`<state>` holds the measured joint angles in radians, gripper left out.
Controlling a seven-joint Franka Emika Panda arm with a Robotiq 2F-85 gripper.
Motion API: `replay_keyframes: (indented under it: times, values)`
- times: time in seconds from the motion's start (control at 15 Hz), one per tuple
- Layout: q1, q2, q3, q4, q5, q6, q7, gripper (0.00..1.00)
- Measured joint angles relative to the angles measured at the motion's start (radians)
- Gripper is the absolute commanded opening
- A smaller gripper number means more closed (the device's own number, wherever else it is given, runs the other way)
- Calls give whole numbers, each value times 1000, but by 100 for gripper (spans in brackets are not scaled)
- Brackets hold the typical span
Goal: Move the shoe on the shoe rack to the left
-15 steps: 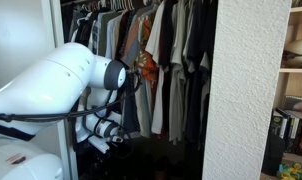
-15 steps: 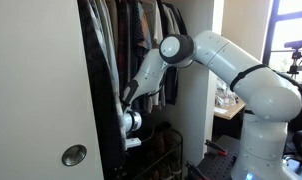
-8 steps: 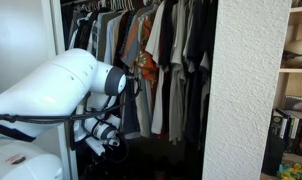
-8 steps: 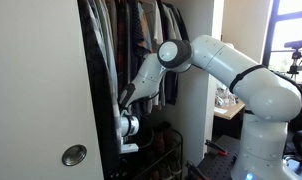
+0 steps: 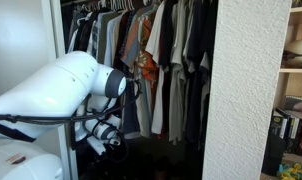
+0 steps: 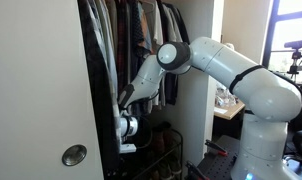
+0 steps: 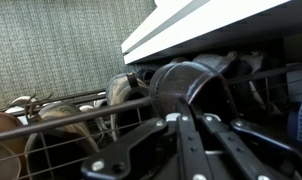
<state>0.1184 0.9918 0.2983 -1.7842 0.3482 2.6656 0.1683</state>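
- Inside the closet, hanging clothes fill the upper space, with a textured white wall beside them.
- Wire shoe rack sits low; a dark shoe lies on it under a white ledge.
- My gripper has hold of the shoe; my fingers are pressed almost together.

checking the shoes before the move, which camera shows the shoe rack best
The wrist view: the wire shoe rack spans it, with a dark shoe pinched in the claw. Both exterior views show the arm reaching low; the second also shows the rack with shoes, but the first is too dark to make out shoes.
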Motion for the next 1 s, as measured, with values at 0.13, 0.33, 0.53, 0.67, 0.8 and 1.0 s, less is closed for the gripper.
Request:
replay_keyframes:
  times: [0.13,0.33,0.53,0.67,0.8,1.0]
  values:
    - [2,5,-2,10,0,4,16,1]
    - [17,27,-18,49,0,10,49,30]
    - [36,50,-30,91,0,39,57,51]
    - [43,55,-31,103,0,47,57,66]
    - [45,55,-31,104,0,52,56,81]
    - [40,51,-31,98,-9,52,42,100]
